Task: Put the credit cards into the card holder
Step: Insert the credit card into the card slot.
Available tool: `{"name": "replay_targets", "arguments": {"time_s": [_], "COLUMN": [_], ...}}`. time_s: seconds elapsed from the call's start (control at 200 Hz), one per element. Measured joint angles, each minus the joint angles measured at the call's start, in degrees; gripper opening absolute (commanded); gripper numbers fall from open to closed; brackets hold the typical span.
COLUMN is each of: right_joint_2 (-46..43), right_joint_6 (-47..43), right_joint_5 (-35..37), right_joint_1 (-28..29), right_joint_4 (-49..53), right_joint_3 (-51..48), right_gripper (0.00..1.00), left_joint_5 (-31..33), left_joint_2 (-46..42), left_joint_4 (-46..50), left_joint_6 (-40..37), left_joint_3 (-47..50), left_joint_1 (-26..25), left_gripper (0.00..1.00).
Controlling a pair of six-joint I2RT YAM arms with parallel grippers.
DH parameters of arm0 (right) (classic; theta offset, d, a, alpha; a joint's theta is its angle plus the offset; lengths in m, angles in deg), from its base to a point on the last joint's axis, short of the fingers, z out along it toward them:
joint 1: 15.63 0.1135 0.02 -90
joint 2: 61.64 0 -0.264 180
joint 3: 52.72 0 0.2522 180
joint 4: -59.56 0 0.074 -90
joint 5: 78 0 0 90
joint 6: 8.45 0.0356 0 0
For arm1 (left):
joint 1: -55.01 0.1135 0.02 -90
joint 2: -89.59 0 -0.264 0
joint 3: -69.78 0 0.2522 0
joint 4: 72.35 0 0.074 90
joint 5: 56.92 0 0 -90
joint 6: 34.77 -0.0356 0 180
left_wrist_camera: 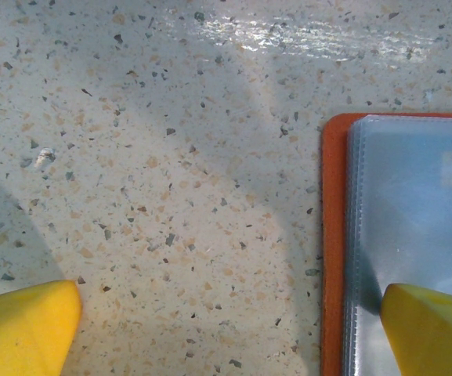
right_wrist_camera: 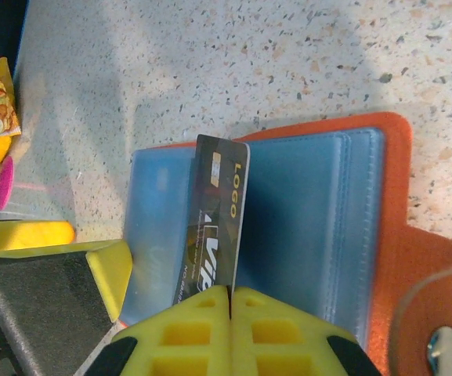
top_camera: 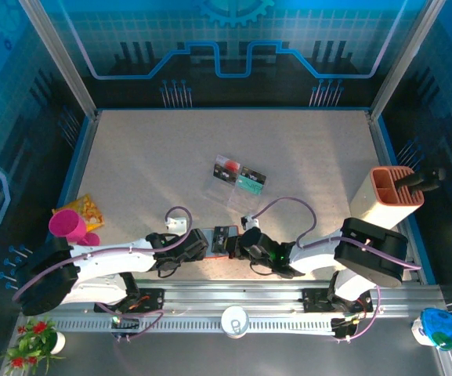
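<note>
Right claw (right_wrist_camera: pixel 229 296) is clamped on a black card (right_wrist_camera: pixel 219 211), held on edge over the blue pockets of the open holder (right_wrist_camera: pixel 312 204), which lies flat on the tabletop (right_wrist_camera: pixel 288 55) between both arms. Left claw (left_wrist_camera: pixel 229 321) stands wide apart, one finger (left_wrist_camera: pixel 433 329) over the holder's pockets

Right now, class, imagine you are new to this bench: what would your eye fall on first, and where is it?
First, the black card pinched on edge in the right fingers, standing over the open orange-red card holder at the table's near middle. Beside it, one of the wide-open left fingers sits over the holder's blue pockets. Further off, a bright pink cup marks the left edge and a tall beige-and-orange box the right.
</note>
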Motion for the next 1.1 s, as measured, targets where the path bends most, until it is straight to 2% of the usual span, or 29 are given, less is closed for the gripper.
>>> {"name": "replay_targets", "arguments": {"time_s": [0.55,1.101], "right_joint_2": [0.52,1.05], "right_joint_6": [1.07,1.27], "right_joint_5": [-0.74,-4.50], "right_joint_1": [0.04,-0.13], "right_joint_4": [2.75,7.69], "right_joint_3": [1.66,4.22], "right_gripper": [0.00,0.00], "left_joint_5": [0.02,0.02], "left_joint_2": [0.00,0.00], "left_joint_4": [-0.52,-0.70], "left_joint_6": [0.00,0.00], "left_joint_3": [0.26,0.31], "left_joint_1": [0.00,0.00], "left_gripper": [0.99,0.99]}}
